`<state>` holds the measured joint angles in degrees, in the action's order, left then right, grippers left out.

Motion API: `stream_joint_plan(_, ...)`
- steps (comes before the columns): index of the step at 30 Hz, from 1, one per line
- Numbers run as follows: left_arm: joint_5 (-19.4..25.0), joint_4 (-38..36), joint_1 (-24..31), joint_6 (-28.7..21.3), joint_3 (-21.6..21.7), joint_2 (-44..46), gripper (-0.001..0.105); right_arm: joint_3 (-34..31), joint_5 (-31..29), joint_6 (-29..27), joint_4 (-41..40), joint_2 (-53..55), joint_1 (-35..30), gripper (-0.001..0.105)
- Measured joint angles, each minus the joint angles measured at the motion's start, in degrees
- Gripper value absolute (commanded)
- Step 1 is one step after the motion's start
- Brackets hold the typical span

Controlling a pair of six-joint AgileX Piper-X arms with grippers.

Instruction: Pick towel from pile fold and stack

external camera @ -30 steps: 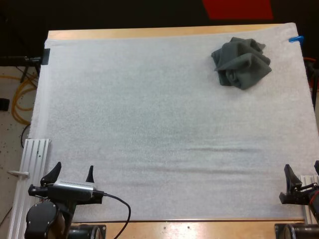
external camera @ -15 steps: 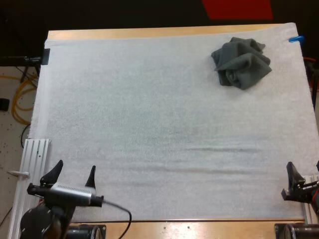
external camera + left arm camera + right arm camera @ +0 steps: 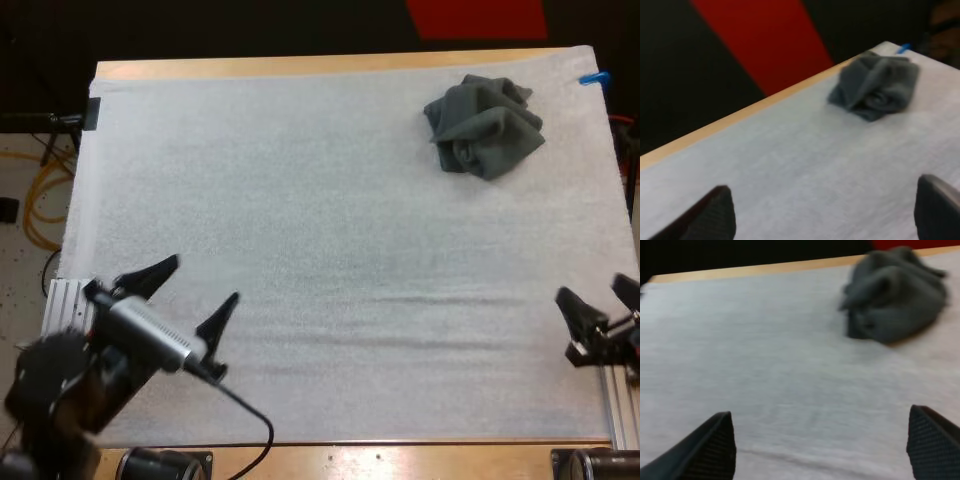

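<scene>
At the far right corner of the mat (image 3: pixel 300 200), the crumpled towel (image 3: pixel 485 126) lies bunched and unfolded, so pick-up is prob. the step in hand. Left claw (image 3: pixel 200 281) and right claw (image 3: pixel 591 288) hover by the near edge of the desk (image 3: pixel 300 66), both spread apart, holding nothing, well apart from the towel. Bare mat btwn, so I judge nothing blocks the reach.

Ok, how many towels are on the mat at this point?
1. One crumpled dark grey-green towel lies near the far right corner of the white mat. It reads as a single piece, though its folds could hide another.
</scene>
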<state>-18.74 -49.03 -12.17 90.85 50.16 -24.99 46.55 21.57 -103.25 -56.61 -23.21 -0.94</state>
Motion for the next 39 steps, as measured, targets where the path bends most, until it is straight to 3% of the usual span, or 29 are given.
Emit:
stream_joint_plan(5, 0.0, 1.2, -4.2, 0.0, 1.2, -6.5, 0.071, 1.3, 1.7, 0.0, 5.6, -8.0, 0.0, 0.069)
stream_joint_plan(10, -0.9, 3.1, -4.6, 0.0, 1.2, -9.4, 0.071, 1.3, -0.2, 3.3, 17.0, -17.8, 0.0, 0.069)
stream_joint_plan(17, -0.8, 6.0, -4.6, 0.0, 1.3, -10.3, 0.071, 2.1, -4.7, 13.9, 33.3, -38.1, 0.9, 0.069)
stream_joint_plan(23, -0.8, 6.0, -4.6, 0.0, 1.3, -10.3, 0.071, 7.7, -11.7, 20.2, 38.2, -56.1, 3.2, 0.069)
stream_joint_plan(28, -0.8, 6.0, -4.6, 0.1, 1.3, -10.3, 0.071, 12.3, -15.4, 28.7, 42.0, -69.6, 3.3, 0.069)
stream_joint_plan(35, -0.8, 6.0, -4.6, 0.1, 1.3, -10.3, 0.071, 17.0, -12.3, 39.8, 46.0, -82.3, 3.3, 0.069)
stream_joint_plan(37, -0.8, 6.0, -4.6, 0.1, 1.3, -10.3, 0.071, 17.4, -10.6, 42.6, 47.4, -84.2, 3.3, 0.063)
stream_joint_plan(39, -0.8, 6.0, -4.6, 0.1, 1.3, -10.3, 0.071, 17.5, -9.5, 44.4, 47.7, -85.3, 3.3, 0.039)
